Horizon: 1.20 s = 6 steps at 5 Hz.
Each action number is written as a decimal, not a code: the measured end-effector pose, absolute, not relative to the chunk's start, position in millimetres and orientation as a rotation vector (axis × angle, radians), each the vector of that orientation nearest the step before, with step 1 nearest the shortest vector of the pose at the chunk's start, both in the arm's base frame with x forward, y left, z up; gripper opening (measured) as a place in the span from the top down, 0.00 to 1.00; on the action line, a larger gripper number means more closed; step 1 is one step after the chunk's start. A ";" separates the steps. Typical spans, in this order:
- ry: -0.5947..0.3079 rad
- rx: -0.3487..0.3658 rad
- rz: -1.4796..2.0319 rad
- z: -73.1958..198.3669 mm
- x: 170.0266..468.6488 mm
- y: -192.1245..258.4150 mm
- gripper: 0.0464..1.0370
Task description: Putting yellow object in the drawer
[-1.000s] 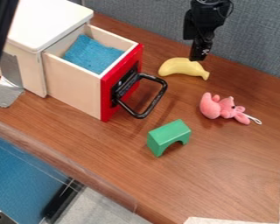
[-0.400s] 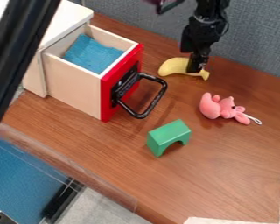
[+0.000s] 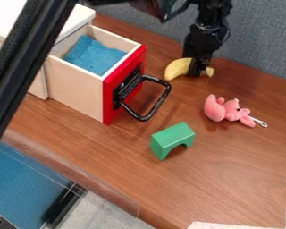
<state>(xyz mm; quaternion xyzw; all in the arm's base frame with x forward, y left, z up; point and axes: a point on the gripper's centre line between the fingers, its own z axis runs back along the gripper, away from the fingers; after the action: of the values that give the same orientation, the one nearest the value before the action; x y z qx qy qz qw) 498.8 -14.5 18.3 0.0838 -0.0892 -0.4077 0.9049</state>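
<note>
The black gripper (image 3: 198, 71) is low over the table at the upper right, hanging down across the right half of the yellow banana (image 3: 178, 68). It hides part of the banana, whose rounded left end and small right tip stick out on either side. To the left, the wooden drawer (image 3: 75, 88) stands pulled out of its white-topped cabinet, with a red front (image 3: 109, 100), a black handle (image 3: 162, 99) and a blue cloth (image 3: 94, 54) inside.
A pink plush toy (image 3: 216, 109) lies right of the handle, below the banana. The green arch block (image 3: 172, 137) sits in front of the drawer. A grey partition (image 3: 262, 40) runs behind the table, close to the gripper.
The gripper has come down from above the banana onto its right half. The banana's left end has shifted slightly right. Dark arm parts now cover more of the cabinet and upper edge.
</note>
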 end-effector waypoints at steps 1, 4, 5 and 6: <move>-0.193 0.180 -0.831 18.8 500.6 -10.4 0.51; -0.272 0.104 -0.862 60.0 488.3 -24.8 0.51; -0.300 0.067 -0.866 80.7 476.1 -27.8 0.51; -0.337 0.039 -0.824 105.5 462.6 -12.7 0.51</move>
<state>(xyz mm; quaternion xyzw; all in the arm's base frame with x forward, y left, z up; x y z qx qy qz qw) 462.6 -12.7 105.5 0.0188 -0.1632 -0.3983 0.9024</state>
